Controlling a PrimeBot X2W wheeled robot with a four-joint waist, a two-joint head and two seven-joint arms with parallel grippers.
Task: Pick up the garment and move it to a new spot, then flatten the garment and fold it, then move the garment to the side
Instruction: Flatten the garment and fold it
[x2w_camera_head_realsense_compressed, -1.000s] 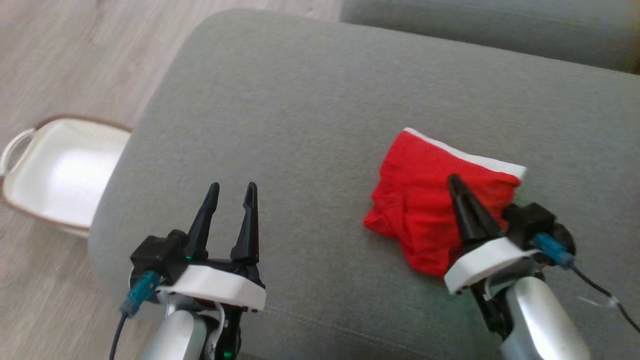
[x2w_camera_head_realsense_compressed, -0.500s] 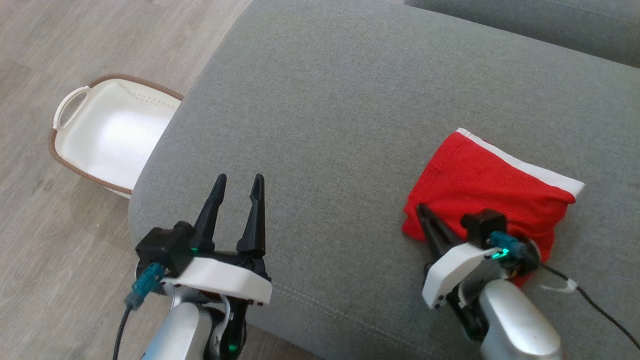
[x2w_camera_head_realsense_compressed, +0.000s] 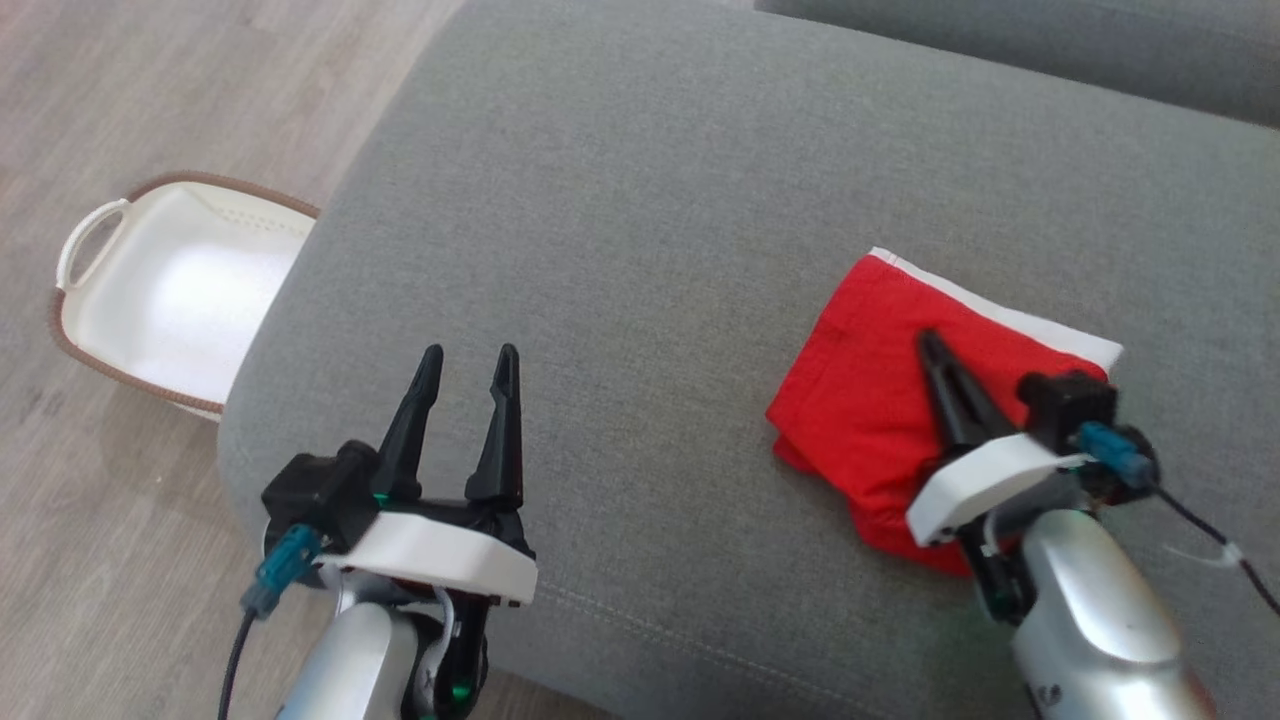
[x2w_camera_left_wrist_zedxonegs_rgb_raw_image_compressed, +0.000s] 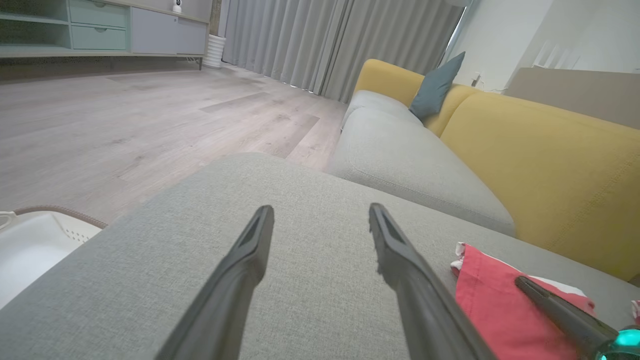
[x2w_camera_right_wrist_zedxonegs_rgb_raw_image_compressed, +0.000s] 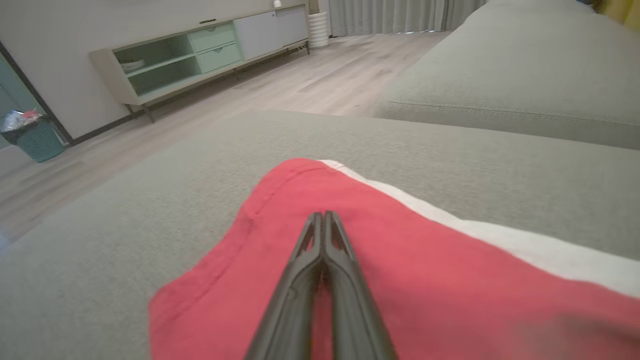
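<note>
**Folded red garment sits at the right; the move to the side comes next**

Start at the left. A white basket sits on the floor, just beside the left edge of the grey sofa cushion. You can see nothing in it.

Next comes your left gripper. It hangs over the front left part of the cushion. Its two fingers are spread apart and hold nothing. It is well apart from the cloth.

Now look right. The red garment lies on the right part of the cushion, nearer the front edge than the back. It looks folded into a small, almost square pad. A white band runs along its far side and faces the back right of the cushion. I judge its long line to run along that band, on a slant from back left to front right. It is close to square, so this is not sure.

Your right gripper lies over the garment from the front right. Its fingers are pressed together, tips on top of the red cloth. I see no cloth pinched between them.

I think the folding is done and the step in hand is moving the garment to the side. For that, you need to spread the right fingers and pinch an edge through all the layers. A loose hold could let the fold fall open.
</note>
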